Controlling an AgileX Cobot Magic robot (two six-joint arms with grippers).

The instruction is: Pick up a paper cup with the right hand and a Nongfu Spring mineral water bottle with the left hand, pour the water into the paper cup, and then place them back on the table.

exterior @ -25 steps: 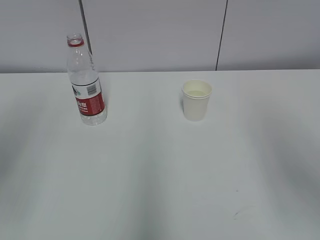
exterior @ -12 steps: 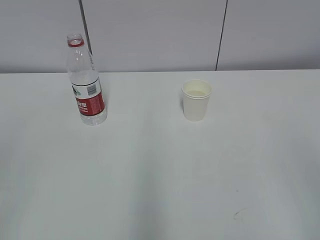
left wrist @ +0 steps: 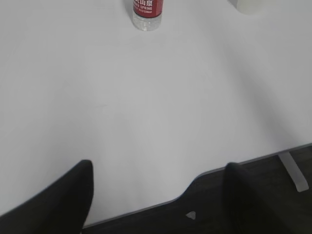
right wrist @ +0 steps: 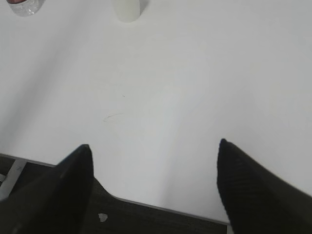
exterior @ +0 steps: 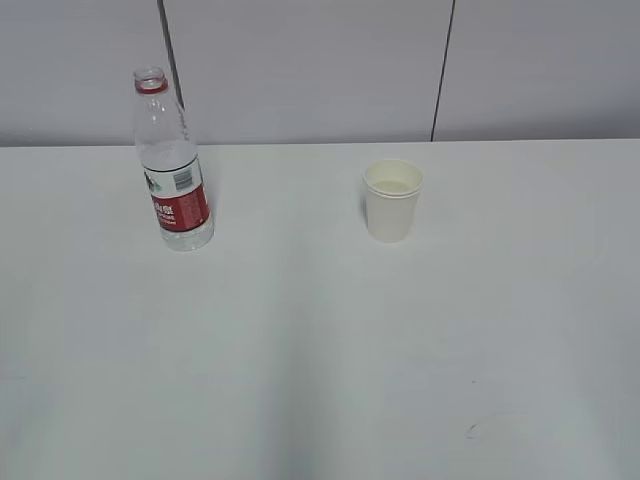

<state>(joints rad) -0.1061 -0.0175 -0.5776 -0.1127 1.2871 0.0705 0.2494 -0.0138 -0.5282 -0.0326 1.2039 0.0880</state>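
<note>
The Nongfu Spring mineral water bottle [exterior: 170, 165] stands upright at the back left of the white table [exterior: 320, 350], uncapped, with a red neck ring and a red-and-white label. Its base shows at the top of the left wrist view [left wrist: 147, 12]. The paper cup [exterior: 392, 200] stands upright at the back centre-right; its lower part shows in the right wrist view [right wrist: 127, 9]. My left gripper [left wrist: 158, 168] is open and empty over the table's front edge. My right gripper [right wrist: 153, 146] is open and empty over the front edge. Neither arm shows in the exterior view.
A small dark scuff mark [exterior: 470, 431] lies near the front right of the table; it also shows in the right wrist view [right wrist: 113, 117]. A grey panelled wall [exterior: 320, 70] stands behind the table. Dark floor [left wrist: 234, 204] lies below the front edge.
The bottle and the cup have not moved. The soft shadows on the front of the table have faded and shifted a little.
</note>
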